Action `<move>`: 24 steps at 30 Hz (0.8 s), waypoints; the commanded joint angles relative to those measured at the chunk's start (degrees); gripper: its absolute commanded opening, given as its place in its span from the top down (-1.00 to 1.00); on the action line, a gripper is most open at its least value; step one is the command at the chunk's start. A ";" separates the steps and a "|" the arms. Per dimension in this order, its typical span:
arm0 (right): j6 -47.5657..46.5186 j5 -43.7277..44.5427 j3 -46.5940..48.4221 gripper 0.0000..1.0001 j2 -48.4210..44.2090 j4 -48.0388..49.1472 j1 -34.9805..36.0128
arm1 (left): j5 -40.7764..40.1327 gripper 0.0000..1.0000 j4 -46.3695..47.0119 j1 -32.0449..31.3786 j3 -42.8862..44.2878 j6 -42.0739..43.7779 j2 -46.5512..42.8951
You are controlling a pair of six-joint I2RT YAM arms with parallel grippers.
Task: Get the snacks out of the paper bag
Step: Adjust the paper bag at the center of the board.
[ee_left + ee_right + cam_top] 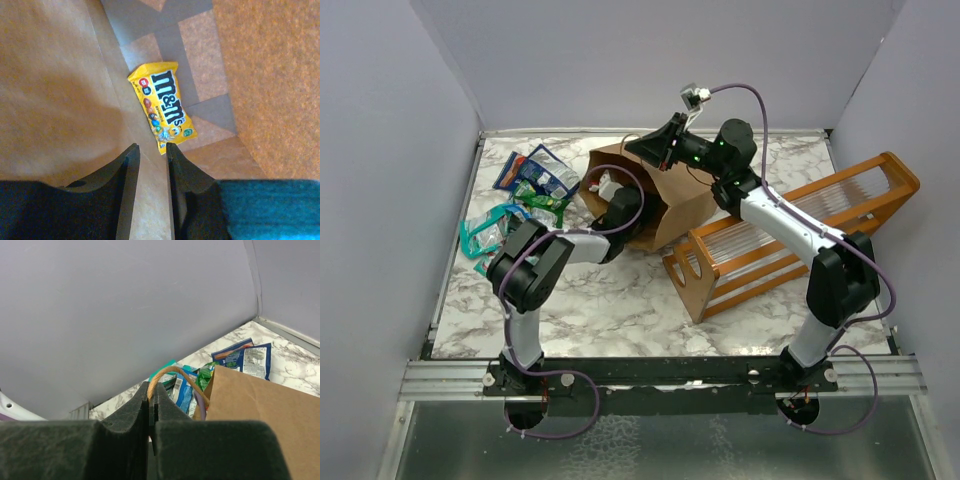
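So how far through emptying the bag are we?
Mostly done: several packets lie on the table beside the paper bag. In hand: the right end effector pinches the handle, and the left end effector is inside the bag, open, short of the yellow packet. Left: lift out that packet, the only one visible inside.

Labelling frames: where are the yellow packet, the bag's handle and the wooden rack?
yellow packet point(162, 106), left wrist view, middle of printed face
bag handle point(172, 369), right wrist view, top of loop
wooden rack point(695, 295), top view, near end panel
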 commanded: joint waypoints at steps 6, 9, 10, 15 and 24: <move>-7.85 -6.68 1.36 0.96 -0.60 -2.13 0.06 | -0.65 0.36 1.26 -1.25 -5.94 1.08 -5.89; -6.91 -15.67 2.83 0.96 1.98 1.97 -0.47 | -1.07 0.35 3.69 -1.25 -9.58 0.66 -7.45; -6.61 -18.78 3.80 0.96 2.99 2.91 -0.48 | -1.49 0.35 3.70 -1.25 -10.30 0.60 -8.03; -2.43 -32.25 7.97 0.96 6.87 7.57 -0.27 | -3.61 0.36 2.89 -1.82 -12.77 0.01 -11.37; 14.02 -43.12 8.08 0.96 8.82 25.21 2.95 | -9.87 0.35 1.94 -7.00 -15.90 -2.86 -15.45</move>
